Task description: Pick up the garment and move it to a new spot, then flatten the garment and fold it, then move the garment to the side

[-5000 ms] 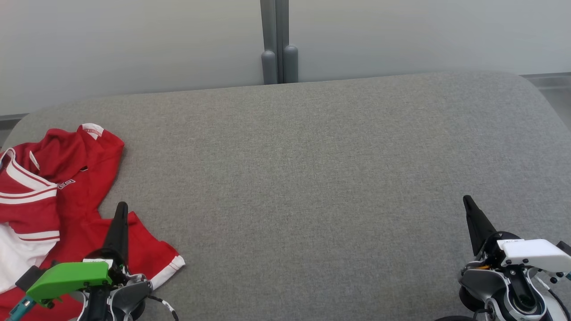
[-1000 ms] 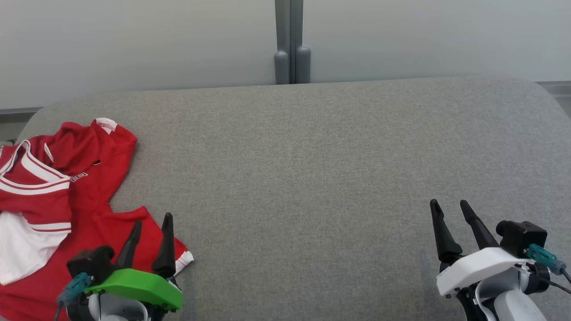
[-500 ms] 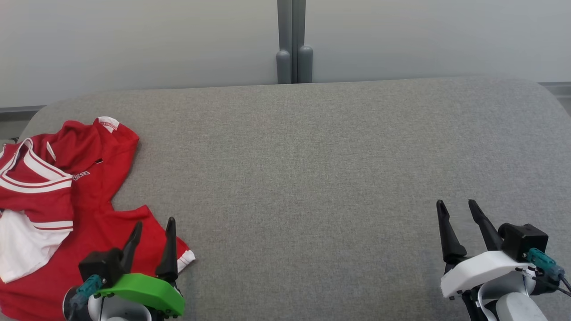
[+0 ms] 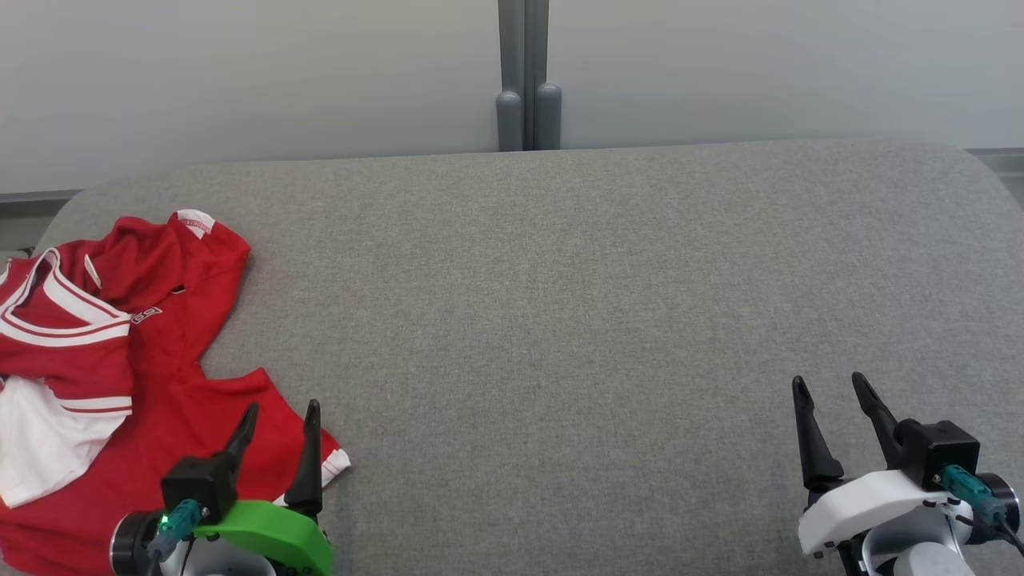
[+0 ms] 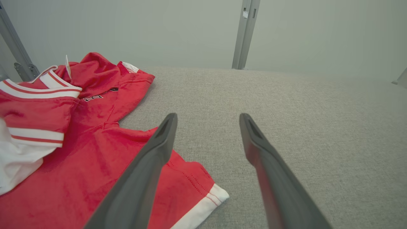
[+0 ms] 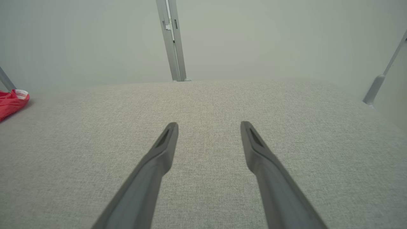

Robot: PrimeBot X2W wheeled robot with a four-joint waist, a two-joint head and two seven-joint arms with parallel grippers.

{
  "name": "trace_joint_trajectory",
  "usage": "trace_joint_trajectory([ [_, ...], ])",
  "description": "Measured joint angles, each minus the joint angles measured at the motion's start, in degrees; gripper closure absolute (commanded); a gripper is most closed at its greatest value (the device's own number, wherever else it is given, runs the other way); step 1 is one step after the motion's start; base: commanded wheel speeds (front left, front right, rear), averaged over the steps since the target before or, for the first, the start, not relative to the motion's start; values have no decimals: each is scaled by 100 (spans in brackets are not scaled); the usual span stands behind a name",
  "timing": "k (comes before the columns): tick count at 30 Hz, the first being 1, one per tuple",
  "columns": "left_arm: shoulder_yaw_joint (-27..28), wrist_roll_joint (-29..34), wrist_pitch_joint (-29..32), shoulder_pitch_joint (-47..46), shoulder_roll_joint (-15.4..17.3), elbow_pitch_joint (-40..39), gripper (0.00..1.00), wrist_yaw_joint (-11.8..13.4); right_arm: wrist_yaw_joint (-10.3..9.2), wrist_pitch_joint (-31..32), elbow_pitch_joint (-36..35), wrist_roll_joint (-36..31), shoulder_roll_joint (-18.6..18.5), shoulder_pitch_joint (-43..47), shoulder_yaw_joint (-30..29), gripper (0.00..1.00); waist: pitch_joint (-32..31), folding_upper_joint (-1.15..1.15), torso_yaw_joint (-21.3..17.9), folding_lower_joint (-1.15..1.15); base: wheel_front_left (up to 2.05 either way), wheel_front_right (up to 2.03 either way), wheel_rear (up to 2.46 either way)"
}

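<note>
The garment (image 4: 120,360) is a red shirt with white stripes and trim, lying crumpled at the left end of the grey padded surface (image 4: 560,304). My left gripper (image 4: 282,406) hovers open over the shirt's near right corner, with nothing between its fingers. The left wrist view shows the garment (image 5: 79,133) spread to the left and one white-edged corner lying below the open gripper (image 5: 206,116). Far to the right, my right gripper (image 4: 828,380) stands open above bare fabric. In the right wrist view, a bit of the garment (image 6: 11,101) shows at the far left, away from the gripper (image 6: 208,124).
A grey post (image 4: 526,76) stands against the pale wall behind the surface. The surface's far corners are rounded and its back edge runs along the wall. Wide bare fabric lies between the two grippers.
Both grippers have slid slightly down and to the right in the head view. The garment lies as before.
</note>
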Motion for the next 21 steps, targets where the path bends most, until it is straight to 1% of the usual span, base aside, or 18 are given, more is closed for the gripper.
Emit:
trace_joint_trajectory([
  [10, 9, 442, -104, 32, -5, 70, 0, -9, 1, -107, 36, -421, -5, 65, -15, 0, -22, 0, -5, 0, 0, 0, 0],
  [21, 159, 716, -242, 59, -79, 281, 0, -51, 1, -237, -25, -803, 16, 116, -122, 0, -24, 0, 14, 0, 0, 0, 0],
])
